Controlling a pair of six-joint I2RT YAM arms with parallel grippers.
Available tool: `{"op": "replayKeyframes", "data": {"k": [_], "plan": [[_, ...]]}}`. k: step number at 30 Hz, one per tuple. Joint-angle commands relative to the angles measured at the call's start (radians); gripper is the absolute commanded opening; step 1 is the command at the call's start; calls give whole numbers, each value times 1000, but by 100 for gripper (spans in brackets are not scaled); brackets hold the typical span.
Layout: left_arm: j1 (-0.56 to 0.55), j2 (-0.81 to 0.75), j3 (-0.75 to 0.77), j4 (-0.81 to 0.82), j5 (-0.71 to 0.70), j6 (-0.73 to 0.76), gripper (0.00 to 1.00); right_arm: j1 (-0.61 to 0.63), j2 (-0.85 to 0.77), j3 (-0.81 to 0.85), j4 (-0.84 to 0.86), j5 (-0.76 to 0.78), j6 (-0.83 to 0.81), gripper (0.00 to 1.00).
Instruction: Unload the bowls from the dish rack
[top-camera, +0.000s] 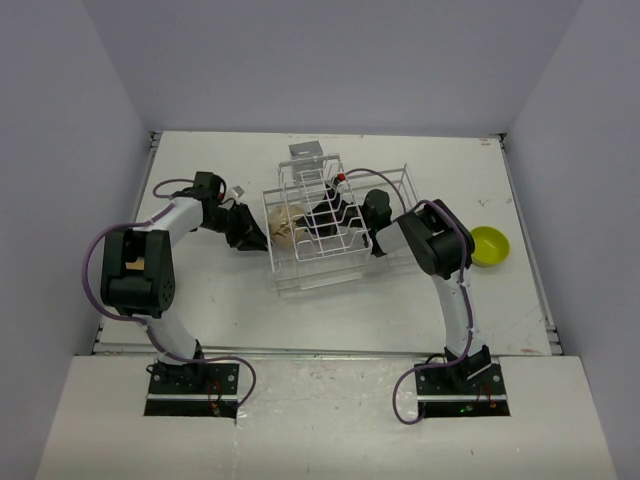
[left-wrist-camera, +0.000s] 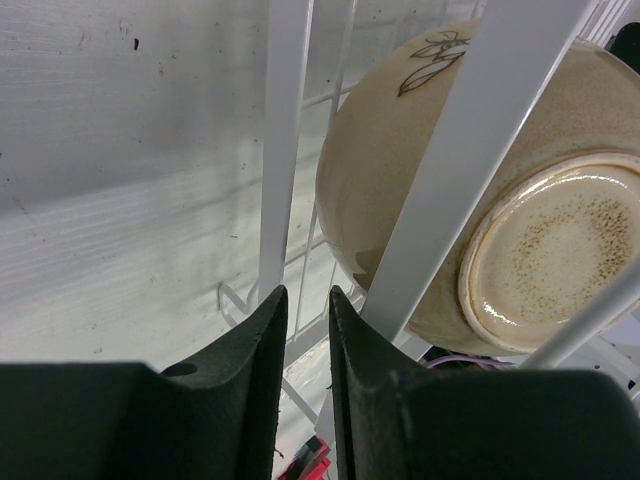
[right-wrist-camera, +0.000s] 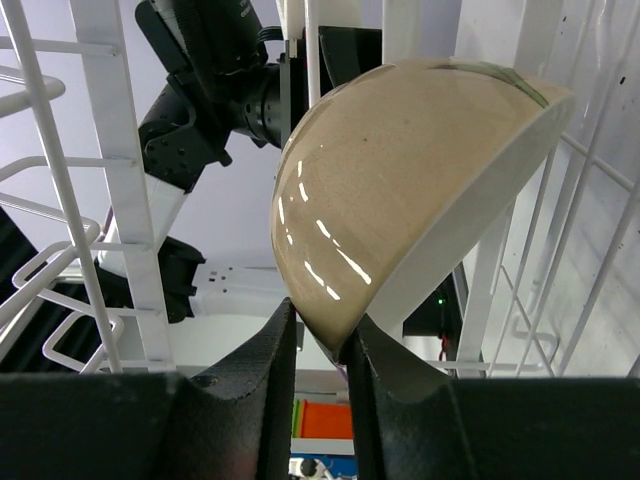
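Half hidden by the wires of the dish rack (top-camera: 310, 265), the beige bowl (right-wrist-camera: 400, 190) sat tilted inside it on the desk (top-camera: 220, 300), rim pinched in the right tool (right-wrist-camera: 322, 335); whether the near-closed left tool (left-wrist-camera: 303, 305) gripped a wire was unclear.

Top cam: high behind my bases, facing down on the whole tabletop (top-camera: 220, 300). Left wrist cam looks past my left hand (left-wrist-camera: 305, 300), v. close, at the underside of the beige bowl (left-wrist-camera: 390, 170) thru dish rack (left-wrist-camera: 285, 150) wires. Right wrist cam, as close over my right hand (right-wrist-camera: 322, 330), sees that bowl from inside the rack, facing my left arm (right-wrist-camera: 190, 140)
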Motion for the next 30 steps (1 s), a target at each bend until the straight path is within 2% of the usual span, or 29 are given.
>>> {"op": "replayKeyframes", "data": {"k": [1, 5, 22, 30], "plan": [[-11, -12, 8, 48, 108, 6, 25, 33, 42, -23, -16, 19, 49, 6], [-11, -9, 8, 50, 108, 5, 25, 33, 48, -29, 4, 25, 57, 0], [-9, -9, 5, 61, 109, 6, 25, 33, 54, -49, 88, 27, 77, 0], [-9, 4, 6, 71, 116, 5, 34, 33, 56, -41, 209, 5, 109, 0]]}}
